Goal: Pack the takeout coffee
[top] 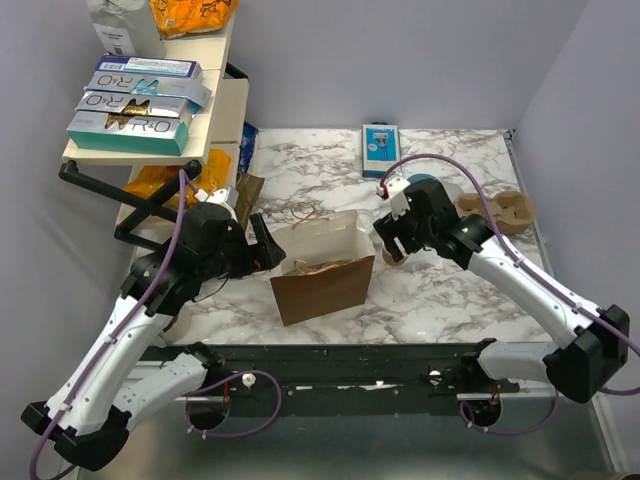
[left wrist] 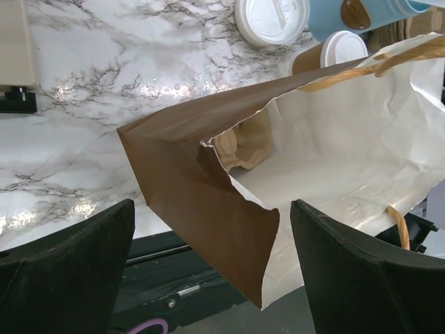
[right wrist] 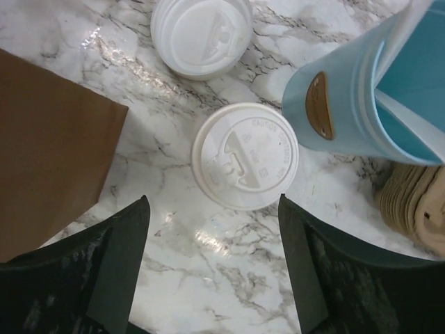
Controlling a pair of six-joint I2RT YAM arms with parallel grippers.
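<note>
Takeout coffee (right wrist: 245, 154): centre of right wrist view, upright, long axis vertical, top toward camera.
Right gripper (right wrist: 212, 202): fingers wide, empty.
Left gripper (left wrist: 212, 209): fingers wide, empty.

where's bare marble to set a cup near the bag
Bare marble: right of the brown paper bag toward the front edge; also the back strip between the cream shelf and small blue box. Crowded by the right pincer: white-lidded paper cup, light-blue mug, brown pulp carrier.
</note>
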